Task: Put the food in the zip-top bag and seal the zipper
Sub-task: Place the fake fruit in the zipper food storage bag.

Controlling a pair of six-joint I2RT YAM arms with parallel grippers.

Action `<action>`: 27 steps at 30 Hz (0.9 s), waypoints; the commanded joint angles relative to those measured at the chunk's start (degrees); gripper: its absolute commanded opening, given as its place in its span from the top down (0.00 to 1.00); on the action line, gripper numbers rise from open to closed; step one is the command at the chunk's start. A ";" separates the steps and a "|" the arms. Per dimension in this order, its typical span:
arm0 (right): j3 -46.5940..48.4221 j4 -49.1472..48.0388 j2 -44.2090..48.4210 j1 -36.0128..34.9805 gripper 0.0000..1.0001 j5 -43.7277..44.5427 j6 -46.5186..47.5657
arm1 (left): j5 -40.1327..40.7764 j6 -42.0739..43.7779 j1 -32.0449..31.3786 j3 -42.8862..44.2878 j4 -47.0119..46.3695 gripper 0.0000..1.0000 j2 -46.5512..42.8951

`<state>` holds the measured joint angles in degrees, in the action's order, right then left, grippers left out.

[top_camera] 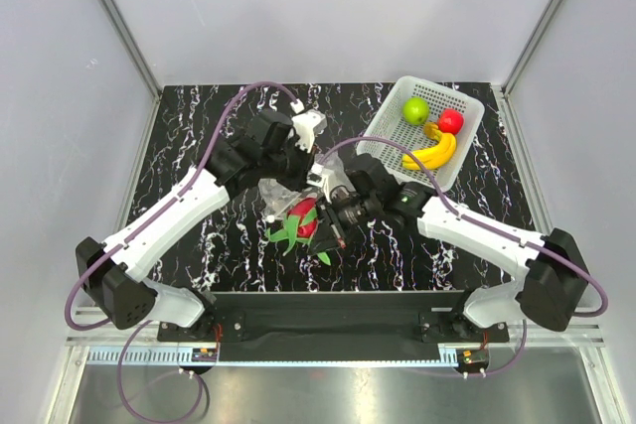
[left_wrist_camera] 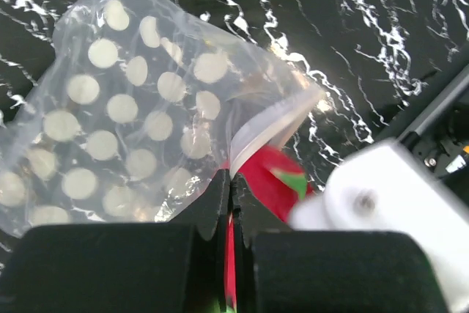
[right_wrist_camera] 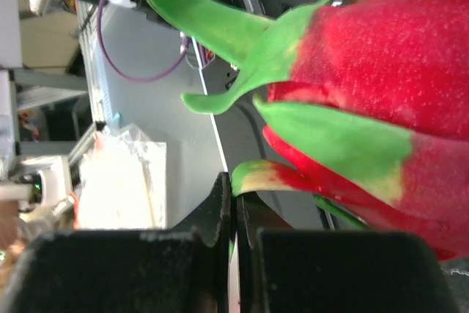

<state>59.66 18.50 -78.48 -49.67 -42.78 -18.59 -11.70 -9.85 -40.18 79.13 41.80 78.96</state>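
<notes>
The zip-top bag (left_wrist_camera: 132,108), clear with white dots, hangs from my left gripper over the black marbled table (top_camera: 199,136). My left gripper (left_wrist_camera: 231,181) is shut on the bag's mouth edge, where the pale zipper (left_wrist_camera: 267,126) runs. Against that mouth sits the red green-topped fruit (right_wrist_camera: 381,56); it shows in the top view as the red fruit (top_camera: 303,220) with the bag (top_camera: 281,196) just beyond it. My right gripper (right_wrist_camera: 236,185) is shut on one of its green leaves (right_wrist_camera: 271,175). Both grippers meet mid-table: the left gripper (top_camera: 290,184) and the right gripper (top_camera: 333,217).
A white perforated basket (top_camera: 467,111) stands at the back right, holding a green round fruit (top_camera: 415,110), a red round one (top_camera: 451,121) and a yellow banana bunch (top_camera: 432,154). The right arm's white housing (left_wrist_camera: 388,203) sits close beside the left fingers.
</notes>
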 commanded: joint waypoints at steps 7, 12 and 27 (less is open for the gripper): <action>3.80 5.40 6.13 -1.31 1.00 16.65 9.97 | -11.13 -0.08 0.02 1.02 -2.78 1.00 0.49; 1.87 5.23 9.48 -1.22 1.00 24.04 10.59 | -14.13 -1.23 -0.07 2.07 -1.46 1.00 1.29; 1.15 7.16 8.26 2.30 1.00 31.53 4.37 | -17.04 -5.70 -0.86 0.85 -1.54 1.00 -3.02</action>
<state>57.43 29.80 -69.47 -47.81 -15.07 -11.31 -26.30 -12.91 -40.21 79.68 41.17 79.31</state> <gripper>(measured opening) 0.019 0.012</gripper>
